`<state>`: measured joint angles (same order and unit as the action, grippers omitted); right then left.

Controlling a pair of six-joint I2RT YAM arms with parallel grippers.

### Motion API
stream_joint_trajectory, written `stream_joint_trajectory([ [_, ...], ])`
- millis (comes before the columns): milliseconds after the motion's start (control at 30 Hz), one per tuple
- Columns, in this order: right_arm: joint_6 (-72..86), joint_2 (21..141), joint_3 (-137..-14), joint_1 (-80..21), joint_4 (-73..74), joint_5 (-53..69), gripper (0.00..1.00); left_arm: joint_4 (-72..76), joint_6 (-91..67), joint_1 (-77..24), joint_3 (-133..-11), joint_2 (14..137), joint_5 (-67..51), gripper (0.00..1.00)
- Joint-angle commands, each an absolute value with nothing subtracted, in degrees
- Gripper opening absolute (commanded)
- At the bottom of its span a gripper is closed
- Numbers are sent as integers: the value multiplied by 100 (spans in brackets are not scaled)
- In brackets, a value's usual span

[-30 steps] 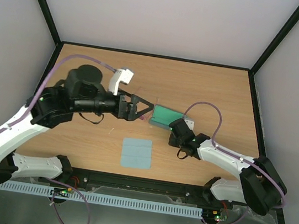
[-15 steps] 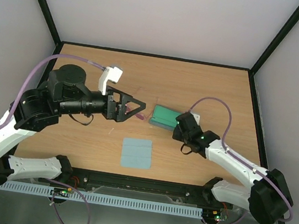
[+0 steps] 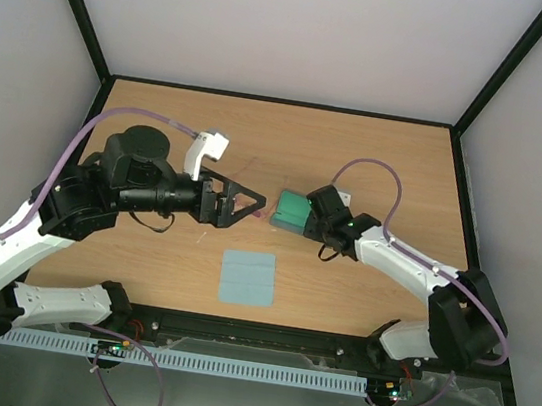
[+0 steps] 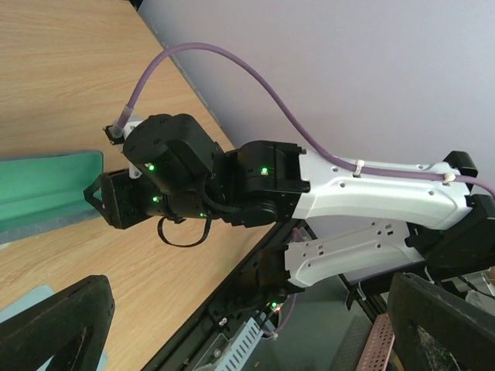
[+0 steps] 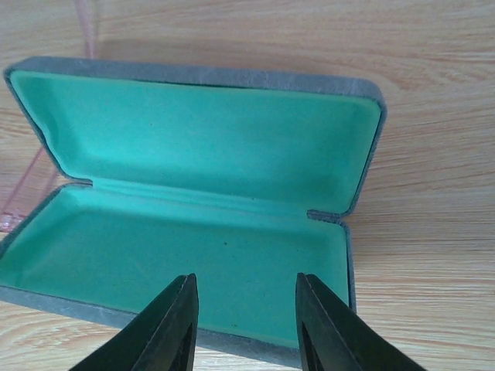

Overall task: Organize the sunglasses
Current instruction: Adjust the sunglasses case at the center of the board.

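Near the middle of the light wooden bench (image 3: 408, 162), a little toward its right edge: an oblong blue-grey case (image 3: 293, 209) with bright green lining, lid swung up and back, both halves bare inside in the right wrist view. Just off the case's left end, flat on the wood: the small sunglasses (image 5: 22, 193) with thin pink wire frame, only a slender arm and a sliver of frame showing at that picture's left margin. From above, no more than a faint pink trace between case and left fingers. Outside the case, not in it. Low over the near rim of the case, the right gripper (image 5: 247, 313), black fingers (image 5: 174, 325) parted with a clear gap, nothing between them, holding nothing. Left of the case and pointing toward the bench's right edge, the left gripper (image 3: 250, 205), spread as wide as it goes and empty. Touching the pink frame or merely just beside it: cannot tell. Between that gripper and the case, only the sunglasses. Closer to the near edge, well apart from the case and roughly midway between the two arm bases: a light blue square cloth (image 3: 246, 276), lying flat, faint fold lines across it. Looping above the wood from each wrist, a purple cable (image 3: 373, 192). Around the bench, black frame posts (image 3: 77, 4) and pale walls (image 3: 296, 25). In the left wrist view, beyond the case, the white and black links of the right arm (image 4: 371, 193), green lights on its wrist.
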<state>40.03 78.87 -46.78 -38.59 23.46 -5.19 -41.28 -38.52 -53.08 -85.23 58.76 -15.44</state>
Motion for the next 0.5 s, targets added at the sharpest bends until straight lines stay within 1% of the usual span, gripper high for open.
stream_joint_trajectory([
  [0, 3949, 7974, -4715, -3828, 2219, -384, 37, -4036, -3824, -5309, -8326, 5816, -1586, 100],
  [267, 4083, 7755, -3984, -3828, 1978, -257, 36, -3970, -3817, -5309, -8188, 5833, -1613, 99],
  [467, 4147, 7685, -3680, -3831, 1853, -179, 36, -3894, -3836, -5307, -8071, 5834, -1654, 100],
])
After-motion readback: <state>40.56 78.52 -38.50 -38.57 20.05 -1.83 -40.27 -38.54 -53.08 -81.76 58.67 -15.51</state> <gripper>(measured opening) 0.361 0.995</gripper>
